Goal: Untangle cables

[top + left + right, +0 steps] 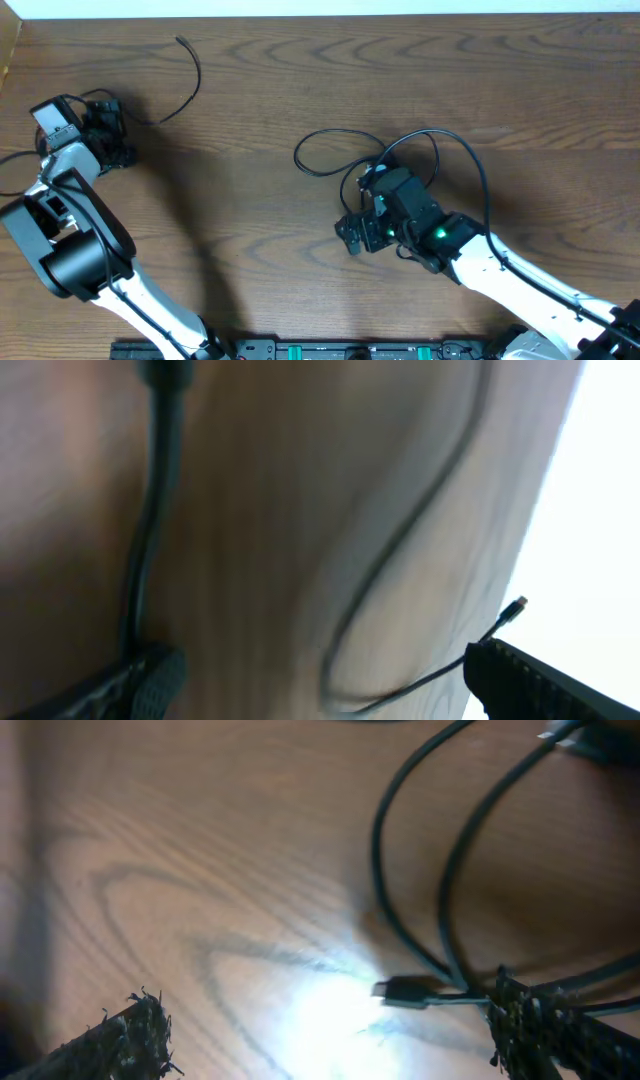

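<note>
Cables: two thin black cords in view. The left cable (197, 80) curves from a free end near the far edge down toward the left arm. The looped cable (298, 155) lies right of centre, in loops on the table beneath the right gripper.

Surface: brown wood-grain table (260, 90), with a pale strip beyond its far edge.

Left gripper (320, 670): jaws spread wide, clamping nothing. The cord curves between them, its small plug (517, 605) just beside one finger.

Right gripper (325, 1020): jaws wide apart, holding nothing. A plug end (402, 991) lies between them, its cord running up to one finger.

Views: only the wrist cameras show the plugs clearly. Only the overhead shows both cords together.
</note>
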You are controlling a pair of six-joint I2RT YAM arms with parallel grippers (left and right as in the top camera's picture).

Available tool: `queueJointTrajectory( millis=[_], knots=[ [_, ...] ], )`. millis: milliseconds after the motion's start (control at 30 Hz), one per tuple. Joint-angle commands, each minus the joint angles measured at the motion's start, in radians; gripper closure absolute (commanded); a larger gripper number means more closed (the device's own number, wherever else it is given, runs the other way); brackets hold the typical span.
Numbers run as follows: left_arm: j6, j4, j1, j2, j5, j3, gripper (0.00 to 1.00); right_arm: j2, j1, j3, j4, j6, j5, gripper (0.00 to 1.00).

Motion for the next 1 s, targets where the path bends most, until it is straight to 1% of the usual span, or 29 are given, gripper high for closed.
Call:
queueJointTrajectory(
  millis=[0,100,200,233,300,400,433,467,533,567,600,633,700,800,833,900,933,967],
  knots=[
    [-0.079,-0.106,0.001,-0.056,-0.087,-0.038,0.04,0.002,0.032,0.011,-0.002,0.008,0.009,0.01],
    [-0.086,-0.17,0.003,-0.155,-0.096,-0.038,0.04,0.002,0.048,0.011,-0.002,0.008,0.028,0.01],
    [-0.097,-0.175,0.014,-0.225,-0.142,-0.035,0.04,0.002,0.052,0.011,-0.002,0.008,0.027,0.01],
    [-0.083,-0.176,0.019,-0.241,-0.166,-0.03,0.04,0.002,0.053,0.011,-0.003,0.008,0.027,0.01],
    [0.012,-0.175,0.022,-0.258,-0.206,-0.008,0.04,0.002,0.054,0.011,-0.005,0.008,0.027,0.01],
    [0.254,-0.187,0.019,-0.258,-0.248,0.042,0.04,0.002,0.054,0.011,-0.005,0.008,0.027,0.01],
    [0.324,-0.206,0.016,-0.258,-0.294,0.052,0.04,0.002,0.054,0.011,-0.005,0.008,0.027,0.01],
    [0.381,-0.238,0.013,-0.258,-0.371,0.061,0.04,0.002,0.054,0.011,-0.003,0.008,0.027,0.01],
    [0.422,-0.29,0.008,-0.257,-0.505,0.062,0.04,0.002,0.054,0.011,-0.001,0.008,0.027,0.01],
    [0.422,-0.308,0.008,-0.254,-0.544,0.062,0.04,0.002,0.054,0.011,-0.001,0.008,0.027,0.01],
    [0.422,-0.319,0.009,-0.249,-0.547,0.062,0.04,0.002,0.054,0.011,-0.002,0.008,0.027,0.01],
    [0.422,-0.322,0.01,-0.246,-0.525,0.061,0.04,0.002,0.054,0.011,-0.002,0.008,0.027,0.01],
    [0.425,-0.317,0.013,-0.24,-0.43,0.061,0.04,0.002,0.054,0.011,-0.002,0.008,0.027,0.01],
    [0.425,-0.272,0.014,-0.229,-0.193,0.061,0.04,0.002,0.054,0.011,-0.002,0.008,0.026,0.01],
    [0.425,-0.267,0.012,-0.227,-0.135,0.061,0.04,0.002,0.054,0.011,-0.002,0.008,0.024,0.01],
    [0.424,-0.291,0.008,-0.227,-0.089,0.061,0.04,0.002,0.054,0.011,-0.003,0.008,0.022,0.01],
    [0.418,-0.327,0.006,-0.227,-0.101,0.061,0.04,0.002,0.054,0.011,-0.003,0.008,0.022,0.01],
    [0.387,-0.378,0.004,-0.227,-0.138,0.061,0.04,0.002,0.054,0.011,-0.004,0.008,0.021,0.01]
  ],
)
